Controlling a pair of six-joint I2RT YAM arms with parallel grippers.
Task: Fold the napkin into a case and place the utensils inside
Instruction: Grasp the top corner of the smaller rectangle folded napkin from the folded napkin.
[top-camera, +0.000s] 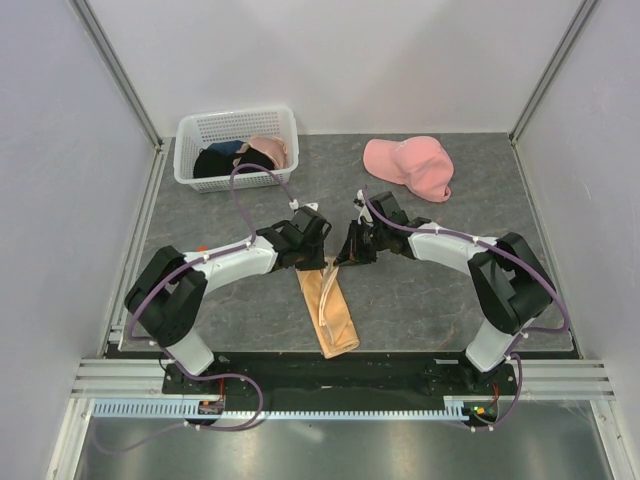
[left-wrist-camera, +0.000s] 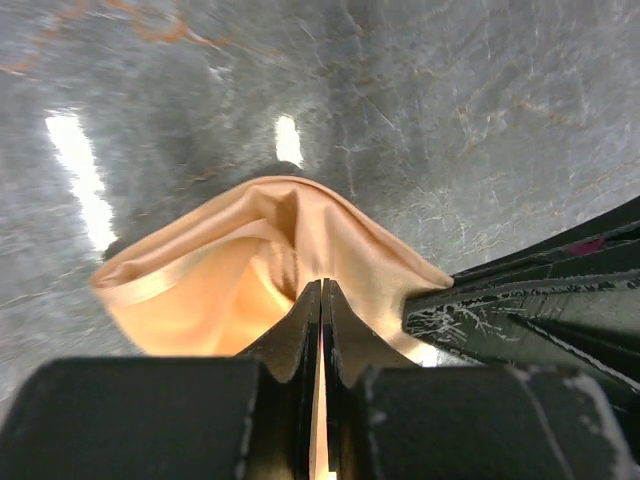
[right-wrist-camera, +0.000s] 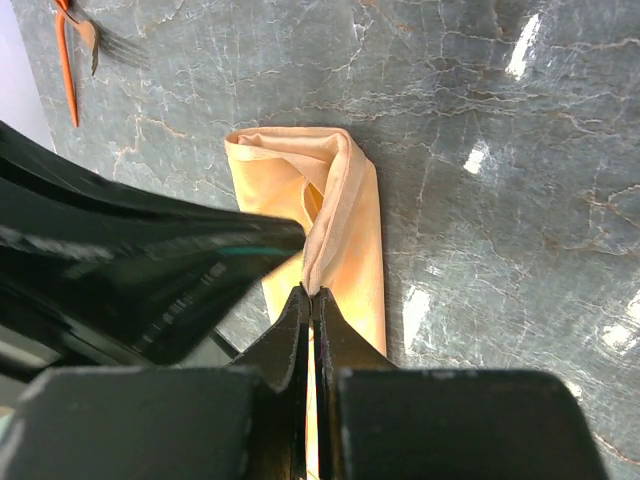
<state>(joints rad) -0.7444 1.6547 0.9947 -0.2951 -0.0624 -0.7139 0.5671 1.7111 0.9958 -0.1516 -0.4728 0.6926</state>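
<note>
You have nothing to read here: no text, label, brand, number or sign is legible in the top view or in either wrist view.

Count: 1 napkin (top-camera: 330, 315). Behind it: 1 white basket (top-camera: 190, 165), 1 pink cap (top-camera: 410, 165). Left of it: 2 utensils (right-wrist-camera: 68, 70) showing, partly cropped.

Arms nose to nose, centre frame!
White-and-black left arm (top-camera: 235, 262) and right arm (top-camera: 450, 245) angle inward; black left gripper (top-camera: 320, 262) and right gripper (top-camera: 346, 258) clamped tight.
</note>
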